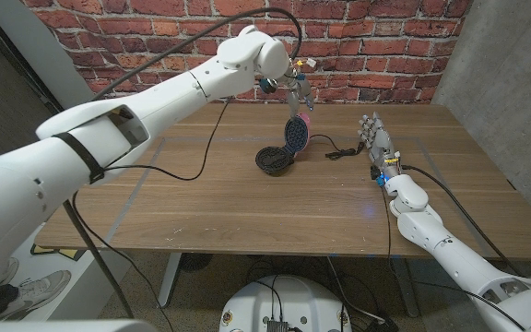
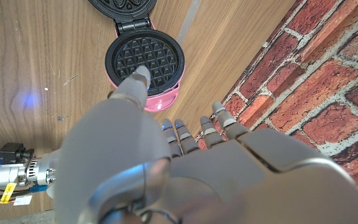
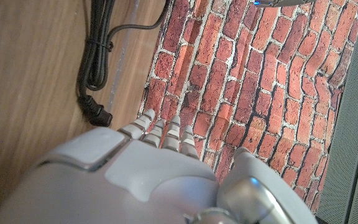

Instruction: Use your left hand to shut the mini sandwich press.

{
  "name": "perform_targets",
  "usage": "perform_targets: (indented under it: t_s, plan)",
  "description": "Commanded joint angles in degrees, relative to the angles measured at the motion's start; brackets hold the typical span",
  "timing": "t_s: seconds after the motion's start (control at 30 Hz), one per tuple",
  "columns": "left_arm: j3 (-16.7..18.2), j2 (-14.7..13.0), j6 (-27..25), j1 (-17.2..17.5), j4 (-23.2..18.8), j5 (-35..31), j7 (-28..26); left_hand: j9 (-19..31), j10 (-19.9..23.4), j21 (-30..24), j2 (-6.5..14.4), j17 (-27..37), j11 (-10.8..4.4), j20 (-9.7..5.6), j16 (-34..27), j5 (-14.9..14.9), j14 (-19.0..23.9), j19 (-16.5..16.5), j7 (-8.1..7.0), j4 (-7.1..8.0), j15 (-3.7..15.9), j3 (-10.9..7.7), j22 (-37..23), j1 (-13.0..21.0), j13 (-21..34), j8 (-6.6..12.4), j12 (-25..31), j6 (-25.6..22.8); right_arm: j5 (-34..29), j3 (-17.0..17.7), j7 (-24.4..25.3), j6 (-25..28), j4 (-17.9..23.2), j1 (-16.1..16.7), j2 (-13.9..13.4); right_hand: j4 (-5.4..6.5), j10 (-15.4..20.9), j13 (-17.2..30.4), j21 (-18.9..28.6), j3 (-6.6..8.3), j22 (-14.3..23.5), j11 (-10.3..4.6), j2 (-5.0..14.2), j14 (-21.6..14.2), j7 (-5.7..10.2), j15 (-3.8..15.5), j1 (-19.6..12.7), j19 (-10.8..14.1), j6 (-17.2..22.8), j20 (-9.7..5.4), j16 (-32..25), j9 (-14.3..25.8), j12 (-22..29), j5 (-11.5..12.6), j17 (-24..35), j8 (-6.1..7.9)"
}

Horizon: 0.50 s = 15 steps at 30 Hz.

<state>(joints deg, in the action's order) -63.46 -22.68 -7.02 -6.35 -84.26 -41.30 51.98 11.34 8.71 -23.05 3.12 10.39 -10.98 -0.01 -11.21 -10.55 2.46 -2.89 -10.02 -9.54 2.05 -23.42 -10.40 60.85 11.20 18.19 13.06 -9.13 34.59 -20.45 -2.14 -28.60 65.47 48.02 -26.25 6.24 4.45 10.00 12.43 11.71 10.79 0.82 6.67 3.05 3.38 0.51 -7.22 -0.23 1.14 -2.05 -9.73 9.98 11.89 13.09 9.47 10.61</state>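
Pink mini sandwich press (image 1: 284, 148) sits open near the middle of the wooden counter (image 1: 201, 212), toward the brick wall (image 1: 367, 37). Its lid stands upright w/ the black grid plate facing the left side; the round black base plate lies on the counter beside it. In the left wrist view the press (image 2: 145, 62) shows both grid plates joined at a black hinge, pink shell under the lid plate.

Left hand (image 1: 295, 85) hangs in the air above the lid's top edge, not touching it as far as the head view shows. In its own wrist view the left hand (image 2: 166, 168) has fingers apart and extended, holding nothing, one fingertip (image 2: 138, 78) seen in front of the lid plate; contact can't be told there.

Right hand (image 1: 376, 143) is held in the air above the counter well to the right of the press, fingers straight and close together, nothing in it. Black power cord (image 1: 335, 149) runs from the press toward it; right wrist view shows a bundled cord (image 3: 95, 62) w/ plug on the wood by the right hand (image 3: 142, 174).
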Motion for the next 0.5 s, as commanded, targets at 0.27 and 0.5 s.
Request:
perform_targets:
  t_s: [0.27,0.5]
  plan:
    - [-1.6,2.1,2.4,0.2,4.0,-0.2,-2.1,0.3,1.8,0.3,0.2,0.2,-0.31,-0.48,-0.3,0.3,0.7,-0.4,-0.96,0.4,4.86,-0.13,-0.1,0.9,0.2,0.24,0.4,-0.9,-0.5,0.0,0.6,0.1,0.7,0.7,-0.5,0.13,0.6,0.3,0.0,-0.23,0.2,-0.11,-0.18,-0.2,0.19,-0.18,0.1,0.4,0.1,-0.98,-0.3,0.3,0.2,-0.3,0.1,0.15]
    - [-2.2,2.7,2.9,0.2,5.5,-0.2,-2.6,0.3,3.3,0.4,0.3,0.3,-0.47,-0.56,-0.5,0.4,1.3,-0.8,-1.24,0.65,5.12,-0.1,-0.2,1.1,0.3,0.64,0.7,-2.2,-0.6,0.0,0.9,0.2,1.0,0.8,-0.7,0.13,0.6,0.3,0.0,-0.24,0.2,-0.12,-0.2,-0.2,0.14,-0.11,0.1,0.4,0.1,-0.99,-0.3,0.3,0.2,-0.3,0.1,0.15]
